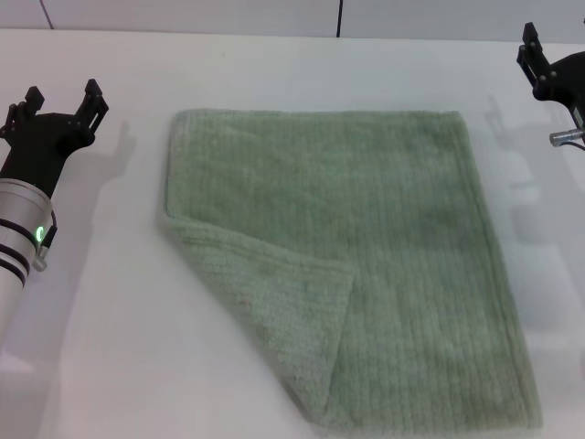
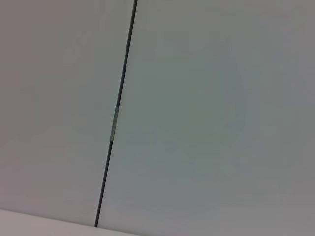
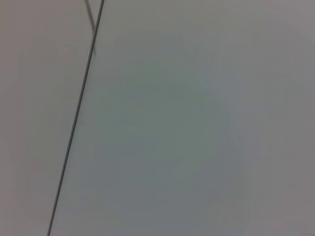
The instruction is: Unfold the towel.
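So the pale sage-green terry towel (image 1: 366,265) with the fine ribbed lines is lying flat in the middle of the white table (image 1: 110,347), and it takes up most of the space between the two arms. It's mostly spread out, but the near-left corner is folded over onto the rest of the cloth, making a triangular flap whose diagonal edge runs from the left hem down toward the near edge. The far edge and the right edge look straight, with the hems showing. The near-right corner goes right to the bottom of the head view.

The black left gripper (image 1: 59,99) is off to the far left of the towel, well apart from it, sitting over bare table on the end of its silver-and-black arm with a small green light on it. Its two fingers are spread apart with nothing between them.

The black right gripper (image 1: 535,50) is at the far right, also well clear of the towel and only partly in view, with its jaws open.

Both wrist views just show plain pale panels with a thin dark seam (image 2: 115,118) running across, no towel.
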Controlling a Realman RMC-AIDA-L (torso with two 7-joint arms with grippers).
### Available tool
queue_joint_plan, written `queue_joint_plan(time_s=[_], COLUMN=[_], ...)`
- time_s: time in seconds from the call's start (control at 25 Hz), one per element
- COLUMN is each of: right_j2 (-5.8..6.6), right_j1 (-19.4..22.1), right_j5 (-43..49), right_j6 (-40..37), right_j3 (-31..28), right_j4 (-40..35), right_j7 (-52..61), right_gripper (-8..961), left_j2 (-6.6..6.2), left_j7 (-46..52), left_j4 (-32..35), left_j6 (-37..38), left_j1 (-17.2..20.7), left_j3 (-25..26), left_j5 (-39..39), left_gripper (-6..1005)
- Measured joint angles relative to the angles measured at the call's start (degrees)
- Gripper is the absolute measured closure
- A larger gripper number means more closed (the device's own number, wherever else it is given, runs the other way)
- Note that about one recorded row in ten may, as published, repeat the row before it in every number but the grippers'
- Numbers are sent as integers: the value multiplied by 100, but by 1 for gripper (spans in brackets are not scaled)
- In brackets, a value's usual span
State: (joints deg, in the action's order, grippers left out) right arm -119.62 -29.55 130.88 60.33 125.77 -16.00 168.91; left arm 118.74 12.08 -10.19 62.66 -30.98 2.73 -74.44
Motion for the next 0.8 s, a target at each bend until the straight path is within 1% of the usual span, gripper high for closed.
queue_joint_plan(time_s=[0.72, 0.8], right_j2=[1, 1], right_j1=[-15, -15], right_j5=[4, 4], right_j6=[-4, -4], right_j3=[82, 81], right_j4=[-20, -40], right_j7=[9, 9], right_gripper=[228, 240], left_j2=[9, 8], left_j7=[3, 3], left_j4=[-20, -20], left_j6=[-19, -19], left_j1=[-9, -11], left_j3=[24, 21], left_j5=[0, 0], left_gripper=[156, 156])
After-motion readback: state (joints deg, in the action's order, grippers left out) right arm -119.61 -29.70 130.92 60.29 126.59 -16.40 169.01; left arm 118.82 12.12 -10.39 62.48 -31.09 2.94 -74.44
